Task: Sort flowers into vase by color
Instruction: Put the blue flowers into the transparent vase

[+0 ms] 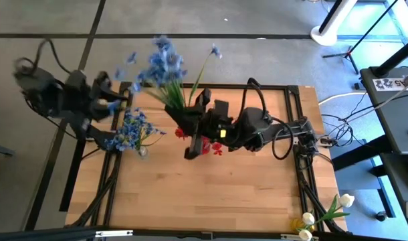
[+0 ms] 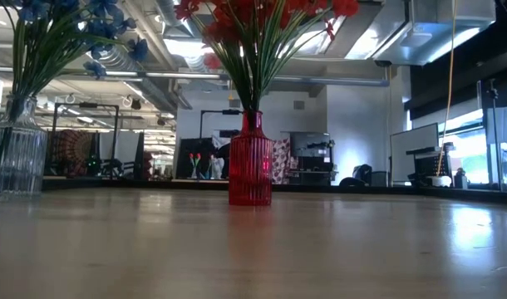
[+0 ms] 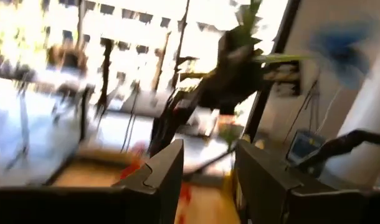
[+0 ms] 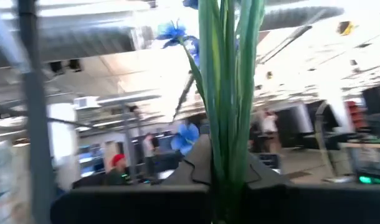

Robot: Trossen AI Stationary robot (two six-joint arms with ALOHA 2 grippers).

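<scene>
So the blue sprig (image 1: 165,67) is up in the air just behind the red vase (image 2: 250,170), its stems pinched tight in the right gripper (image 1: 182,110). It belongs in the clear vase (image 2: 12,158), off to the red vase's left with the other blue flowers (image 1: 128,129). I'd carry it high, keep the stems vertical, then lower straight in. The left gripper (image 3: 205,180), out past the clear vase, has its fingers apart, holding nothing.

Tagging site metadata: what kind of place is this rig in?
Likely an open lab or workshop: exposed ceiling ducts, a wooden table on a concrete floor, and other workstations behind.
</scene>
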